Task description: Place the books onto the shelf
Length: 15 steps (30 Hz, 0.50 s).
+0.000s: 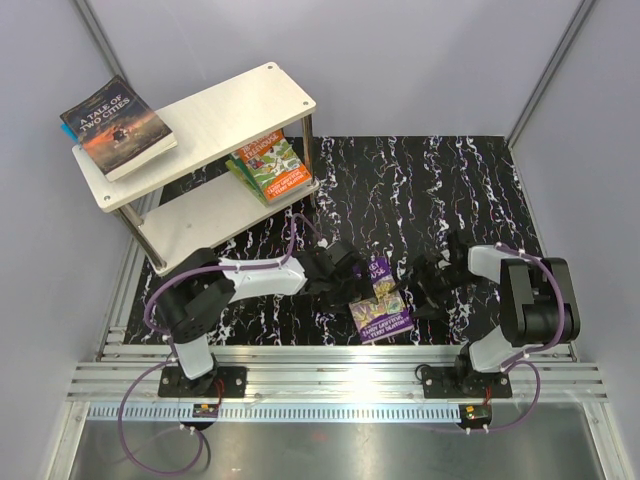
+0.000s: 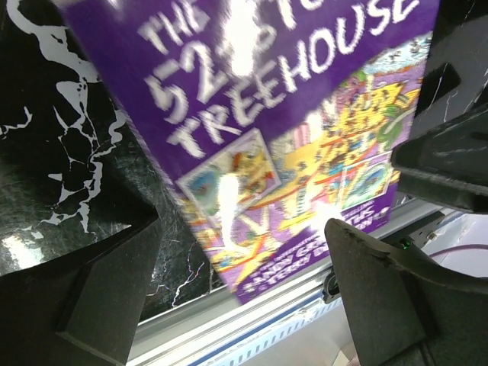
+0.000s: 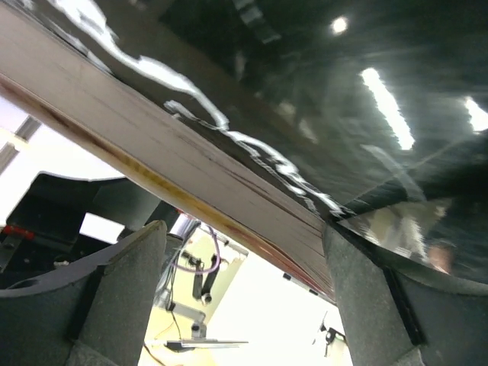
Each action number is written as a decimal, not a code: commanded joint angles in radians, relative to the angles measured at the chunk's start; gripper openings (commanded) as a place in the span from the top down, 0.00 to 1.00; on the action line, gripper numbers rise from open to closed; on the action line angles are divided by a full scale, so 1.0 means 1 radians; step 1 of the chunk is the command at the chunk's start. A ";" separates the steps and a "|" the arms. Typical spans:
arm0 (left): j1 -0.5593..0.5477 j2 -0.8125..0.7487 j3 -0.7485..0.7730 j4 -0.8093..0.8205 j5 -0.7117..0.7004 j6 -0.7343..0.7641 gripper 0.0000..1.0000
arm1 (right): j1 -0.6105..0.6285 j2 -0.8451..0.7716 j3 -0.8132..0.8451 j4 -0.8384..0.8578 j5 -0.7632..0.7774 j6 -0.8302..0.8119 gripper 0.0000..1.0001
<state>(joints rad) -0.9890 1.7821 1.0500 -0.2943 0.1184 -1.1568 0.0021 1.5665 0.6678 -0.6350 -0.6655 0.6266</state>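
Closest to me, the aluminium rails (image 1: 330, 372) at the table's near edge carry the two arm mounts, and both arms reach inward over the black marbled mat (image 1: 470, 190). Between them lies a purple Treehouse book (image 1: 381, 306), cover up and flat on the mat.

The left gripper (image 2: 244, 229) hangs just above that cover with its fingers spread wide, gripping nothing. The right gripper (image 3: 244, 229) sits low at the book's other side, its jaws also apart, and the page edge runs between its fingers (image 3: 122, 297). I cannot tell whether they touch it.

Away at the far left stands the shelf (image 1: 215, 110). "A Tale of Two Cities" (image 1: 118, 127) rests on the left end of its top board, overhanging slightly. A green-and-orange stack of books (image 1: 268, 165) lies on the lower board.
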 commanded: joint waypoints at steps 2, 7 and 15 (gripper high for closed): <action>-0.011 0.046 -0.053 0.006 0.009 0.009 0.01 | 0.090 0.026 -0.053 0.199 -0.042 0.077 0.12; -0.013 0.025 -0.082 0.120 0.047 -0.006 0.01 | 0.177 0.014 -0.085 0.302 -0.066 0.180 0.19; -0.013 -0.021 -0.176 0.267 0.096 -0.087 0.01 | 0.219 -0.077 -0.053 0.236 -0.052 0.173 0.86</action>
<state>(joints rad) -0.9752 1.7256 0.9272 -0.1230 0.1551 -1.2026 0.1986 1.5333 0.5991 -0.4412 -0.7197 0.7567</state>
